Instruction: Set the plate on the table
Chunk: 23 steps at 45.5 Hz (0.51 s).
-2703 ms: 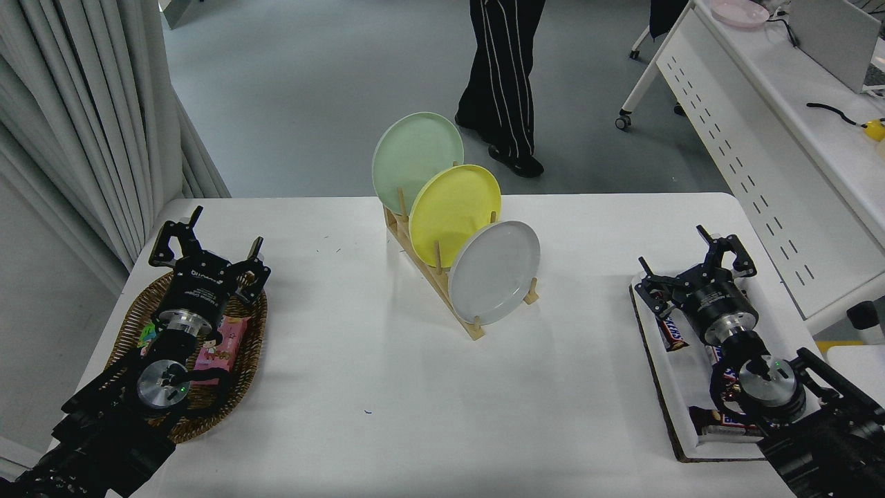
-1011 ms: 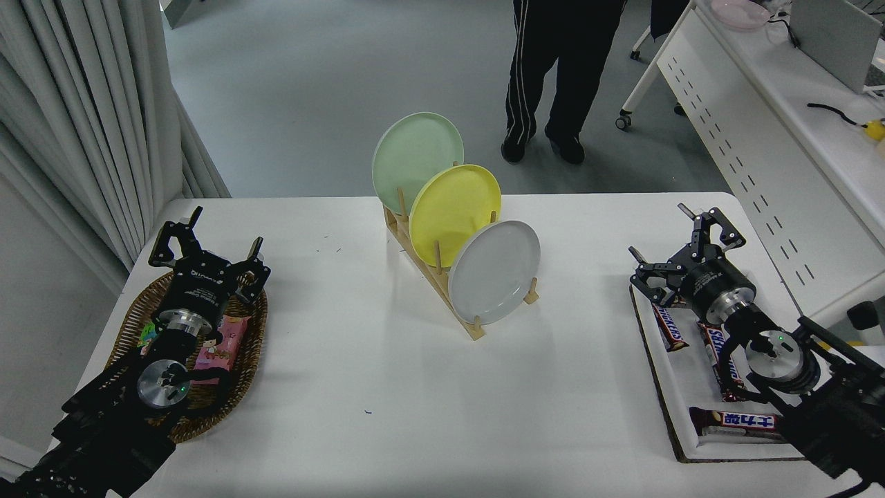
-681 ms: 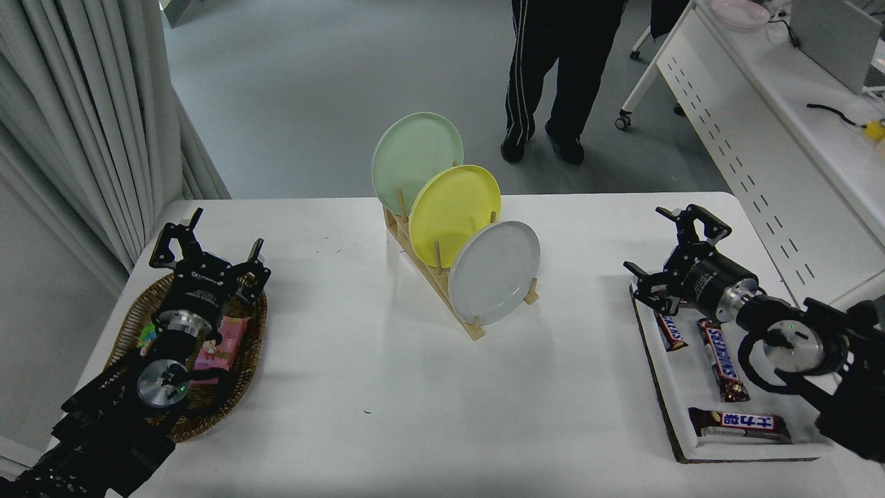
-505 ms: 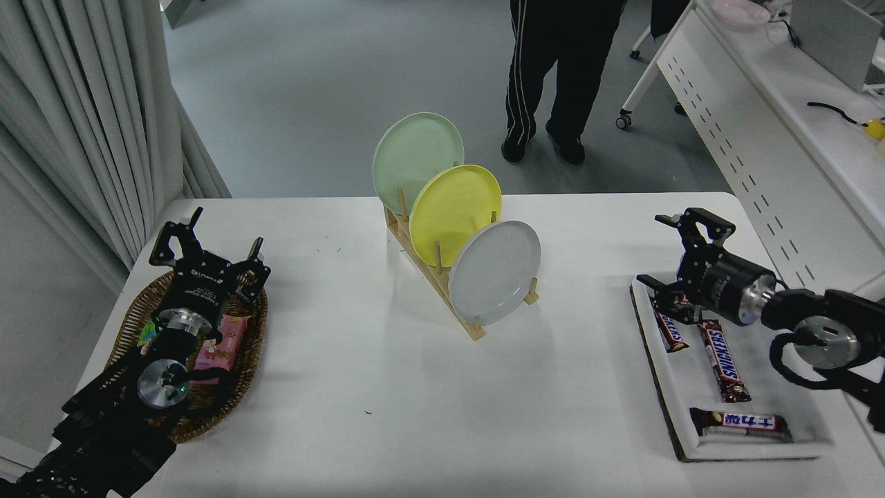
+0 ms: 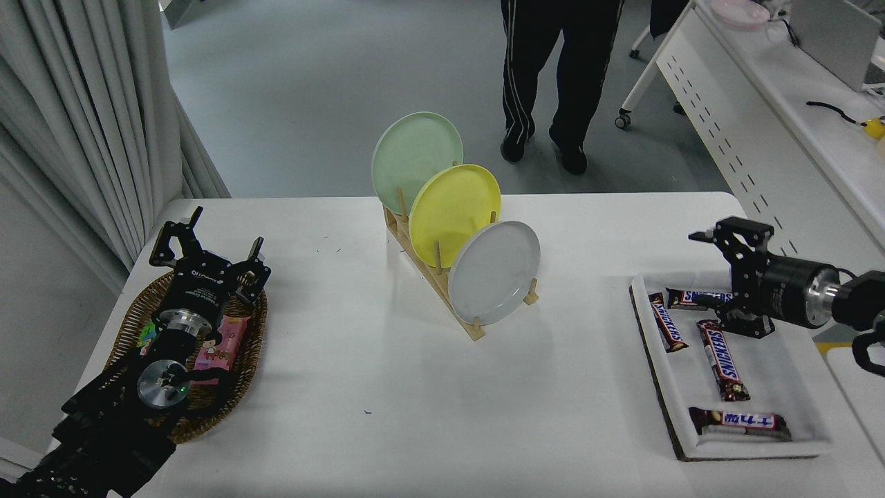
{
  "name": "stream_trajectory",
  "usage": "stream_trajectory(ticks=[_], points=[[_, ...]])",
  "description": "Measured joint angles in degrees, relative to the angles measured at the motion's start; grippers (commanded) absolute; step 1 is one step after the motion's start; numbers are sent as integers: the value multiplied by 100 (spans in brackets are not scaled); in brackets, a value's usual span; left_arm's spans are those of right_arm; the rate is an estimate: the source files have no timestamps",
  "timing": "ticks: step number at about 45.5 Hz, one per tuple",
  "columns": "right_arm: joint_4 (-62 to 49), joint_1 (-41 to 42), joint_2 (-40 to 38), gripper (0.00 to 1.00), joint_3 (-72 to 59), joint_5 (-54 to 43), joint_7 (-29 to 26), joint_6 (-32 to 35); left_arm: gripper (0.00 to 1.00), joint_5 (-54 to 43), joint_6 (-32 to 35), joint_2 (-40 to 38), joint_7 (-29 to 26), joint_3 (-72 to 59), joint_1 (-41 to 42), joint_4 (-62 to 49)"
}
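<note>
Right pincer [image 5: 726,277], jaws spread, is seen side-on above the tray [image 5: 646,332]; plate [image 5: 494,272] stands racked.

Pale grey plate [image 5: 494,272], yellow plate [image 5: 453,212], mint-green plate [image 5: 416,160], white table [image 5: 387,387]

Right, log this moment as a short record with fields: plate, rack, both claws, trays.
plate: grey-white plate upright in front slot of wooden rack, untouched
other plates: yellow plate, mint-green plate behind it
right claw: open, over white tray of chocolate bars, pointing left
left claw: open, parked over wicker basket
table: white
</note>
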Motion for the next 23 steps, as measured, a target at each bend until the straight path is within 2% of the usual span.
stream_trajectory(ticks=[19, 23], points=[[359, 532, -229, 100, -332, 0, -19, 1157, 100, 0, 0, 0, 0, 0, 0, 0], [505, 602, -243, 96, -244, 31, -25, 1254, 100, 0, 0, 0, 0, 0, 0, 0]])
